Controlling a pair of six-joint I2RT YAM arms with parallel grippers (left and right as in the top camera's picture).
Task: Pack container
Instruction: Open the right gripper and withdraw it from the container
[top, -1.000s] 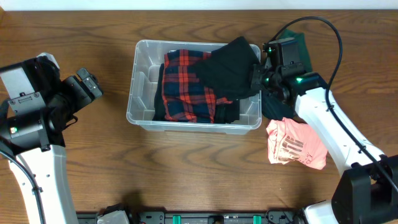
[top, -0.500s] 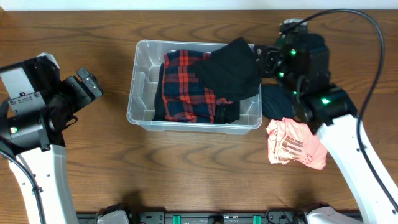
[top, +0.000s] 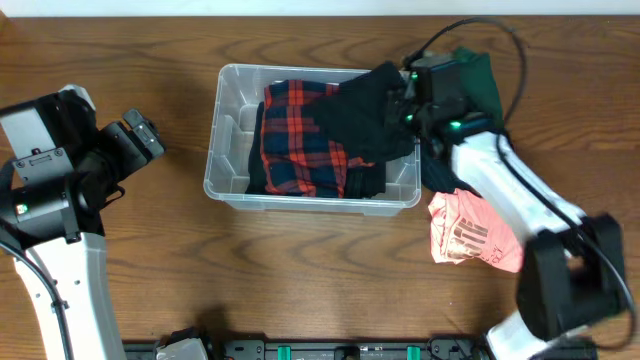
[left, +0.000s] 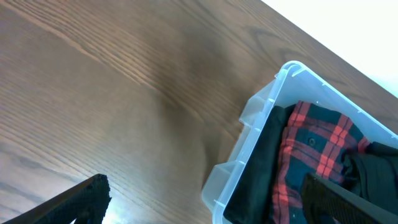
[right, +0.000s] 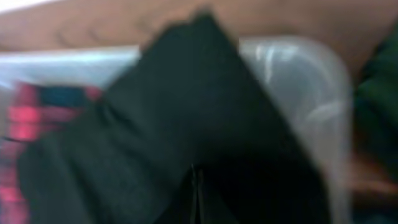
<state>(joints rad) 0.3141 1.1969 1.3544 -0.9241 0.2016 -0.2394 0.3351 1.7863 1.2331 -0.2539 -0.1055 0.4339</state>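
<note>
Back swings the right gripper (top: 405, 112) to the container (top: 225, 150), at its right rim over black cloth (top: 365, 115); left gripper (top: 150, 138) sits well left. Left wrist: fingers (left: 87, 198) spread wide, container lower right. Right wrist: blurred cloth, jaws' state unclear.

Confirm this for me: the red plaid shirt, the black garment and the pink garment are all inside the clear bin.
Not right. The pink garment is outside the clear bin, lying on the table beyond its right end, as the overhead view shows. The red plaid shirt and the black garment are inside the bin.
</note>
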